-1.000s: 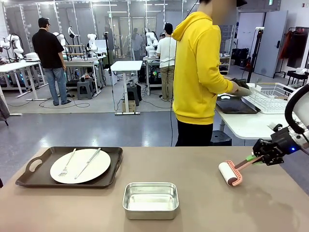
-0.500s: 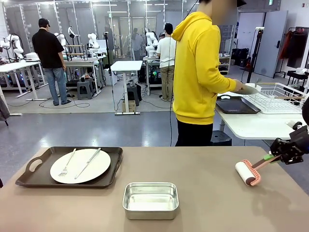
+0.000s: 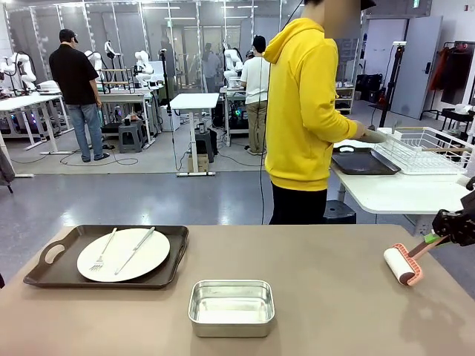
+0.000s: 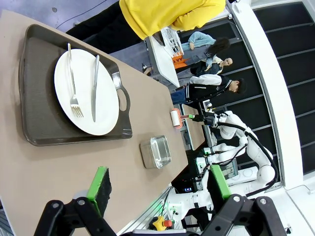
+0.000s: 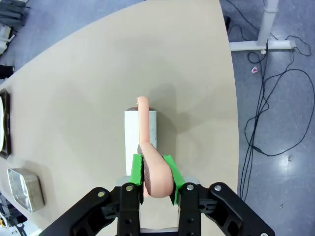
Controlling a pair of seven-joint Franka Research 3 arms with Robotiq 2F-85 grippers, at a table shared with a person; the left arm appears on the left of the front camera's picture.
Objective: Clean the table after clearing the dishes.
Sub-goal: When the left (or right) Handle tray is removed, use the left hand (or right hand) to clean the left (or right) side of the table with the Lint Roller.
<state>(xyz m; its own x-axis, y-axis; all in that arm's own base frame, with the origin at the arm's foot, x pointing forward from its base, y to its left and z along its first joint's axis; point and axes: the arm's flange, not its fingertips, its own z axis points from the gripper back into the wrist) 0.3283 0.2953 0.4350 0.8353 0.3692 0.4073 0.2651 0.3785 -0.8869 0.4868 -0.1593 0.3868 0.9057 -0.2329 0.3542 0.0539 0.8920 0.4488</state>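
A white lint roller [image 3: 403, 265] with a pink handle rests on the tan table [image 3: 319, 297] near its right edge. My right gripper [image 3: 436, 237] is shut on that handle, and in the right wrist view the green pads [image 5: 136, 169] clamp the pink grip while the white drum [image 5: 140, 129] lies on the tabletop. At the left, a dark tray [image 3: 52, 271] carries a white plate [image 3: 123, 254] with a fork and a knife. My left gripper [image 4: 159, 184] hangs open above the table, nothing between its fingers. It looks down on the plate [image 4: 86, 98] and tray [image 4: 39, 98].
A small steel pan [image 3: 231, 307] stands near the table's front edge, middle. A person in a yellow hoodie [image 3: 304, 111] stands at the far side, hands at a white side table with a wire rack [image 3: 427, 148]. Cables lie on the floor past the table's edge [image 5: 266, 128].
My right gripper has dragged the roller to the right across the table, toward its right edge. The person's hands have shifted at the side table. Tray, plate and pan stay put.
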